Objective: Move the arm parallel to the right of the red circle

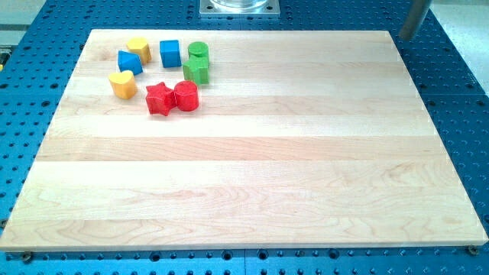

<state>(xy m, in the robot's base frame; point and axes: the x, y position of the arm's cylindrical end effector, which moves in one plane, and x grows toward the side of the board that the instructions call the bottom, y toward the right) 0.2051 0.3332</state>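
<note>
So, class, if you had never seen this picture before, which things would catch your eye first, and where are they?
A tight cluster of bright blocks sits at the view's upper left of the pale wooden board: the red cylinder block touching a red star block, with green, blue and yellow blocks behind. Next comes the grey rod at the view's top right, my tip just off the board's corner, far from every block.
</note>
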